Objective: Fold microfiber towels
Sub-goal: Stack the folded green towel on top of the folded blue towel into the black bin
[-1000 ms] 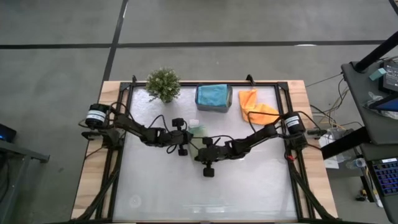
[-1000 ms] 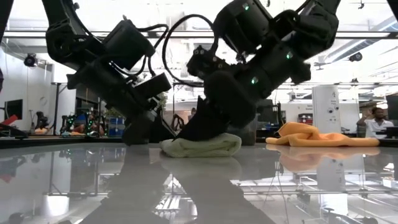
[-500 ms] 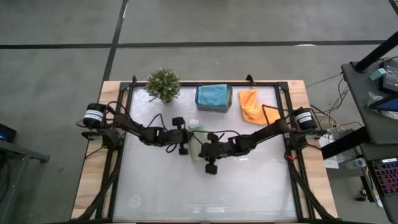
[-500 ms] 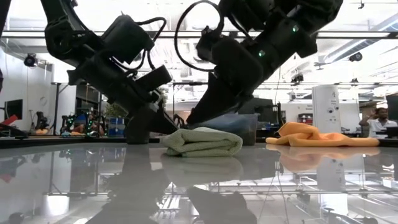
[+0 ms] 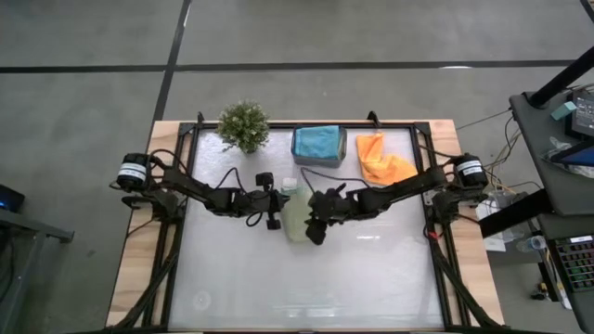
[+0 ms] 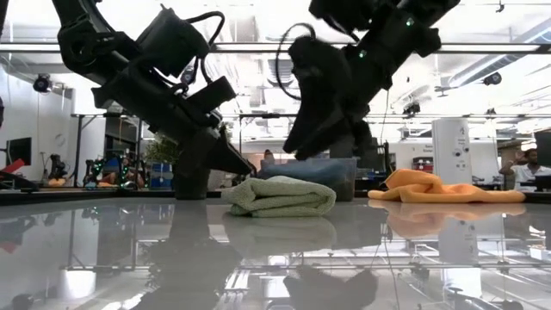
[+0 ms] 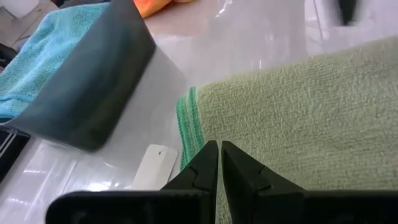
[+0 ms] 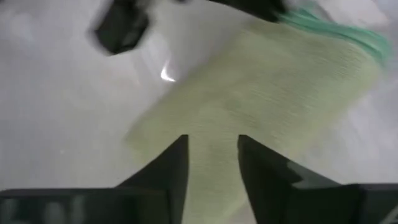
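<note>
A folded light green towel (image 5: 295, 213) lies flat on the glossy table at its middle, and the low view shows it as a low roll (image 6: 280, 196). My left gripper (image 7: 219, 152) is shut, its tips at the towel's green-hemmed left edge (image 7: 186, 118). My right gripper (image 8: 212, 149) is open and hangs above the towel's right side, well clear of it in the low view (image 6: 323, 151). An orange towel (image 5: 382, 160) lies crumpled at the far right. A teal-blue towel (image 5: 316, 139) sits in the grey bin (image 5: 319, 160). My left gripper has its shut fingertips (image 7: 208, 163) over the towel beside the green hem, slanting down from the table's left. Nothing shows between the fingers, and I cannot tell whether the tips touch the cloth.
A small potted plant (image 5: 244, 125) stands at the far left. A white tag (image 7: 154, 169) lies on the table between the bin and the green towel. The near half of the table (image 5: 306, 288) holds nothing. People and desks show in the room beyond.
My right gripper, which was shut and pressed down on the green towel, has opened and let go. It has risen clear of the towel, rolling at the wrist. The towel stays folded on the table, now uncovered.
</note>
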Controlling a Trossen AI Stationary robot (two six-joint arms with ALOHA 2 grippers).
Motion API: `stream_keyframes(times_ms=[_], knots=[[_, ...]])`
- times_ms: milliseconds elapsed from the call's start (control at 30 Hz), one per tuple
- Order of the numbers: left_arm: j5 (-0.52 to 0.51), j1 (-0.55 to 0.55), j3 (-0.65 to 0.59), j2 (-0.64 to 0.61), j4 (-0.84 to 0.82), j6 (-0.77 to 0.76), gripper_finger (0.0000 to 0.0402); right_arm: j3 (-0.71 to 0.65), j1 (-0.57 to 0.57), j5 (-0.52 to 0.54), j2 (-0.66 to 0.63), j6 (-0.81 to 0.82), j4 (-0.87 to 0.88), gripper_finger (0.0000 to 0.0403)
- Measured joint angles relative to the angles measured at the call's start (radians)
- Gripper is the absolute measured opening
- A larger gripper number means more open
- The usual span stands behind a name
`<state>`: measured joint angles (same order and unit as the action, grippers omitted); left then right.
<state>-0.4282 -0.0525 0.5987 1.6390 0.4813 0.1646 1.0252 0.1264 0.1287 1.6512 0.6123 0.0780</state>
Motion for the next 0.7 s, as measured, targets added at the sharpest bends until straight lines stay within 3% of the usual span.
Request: stream_keyframes(times_ms=[333,600,700], knots=[[0.0,0.0,-0.005,0.0,-0.005,0.001,0.0008,-0.001,-0.044,-0.005,-0.013,0.097,0.11,0.024],[0.0,-0.001,-0.012,0.0,-0.003,0.001,0.0008,-0.001,-0.059,-0.015,-0.013,0.118,0.114,0.0277],[0.0,-0.001,-0.012,0.0,-0.002,0.009,0.0008,-0.001,-0.08,-0.078,-0.013,0.155,0.12,0.0282]])
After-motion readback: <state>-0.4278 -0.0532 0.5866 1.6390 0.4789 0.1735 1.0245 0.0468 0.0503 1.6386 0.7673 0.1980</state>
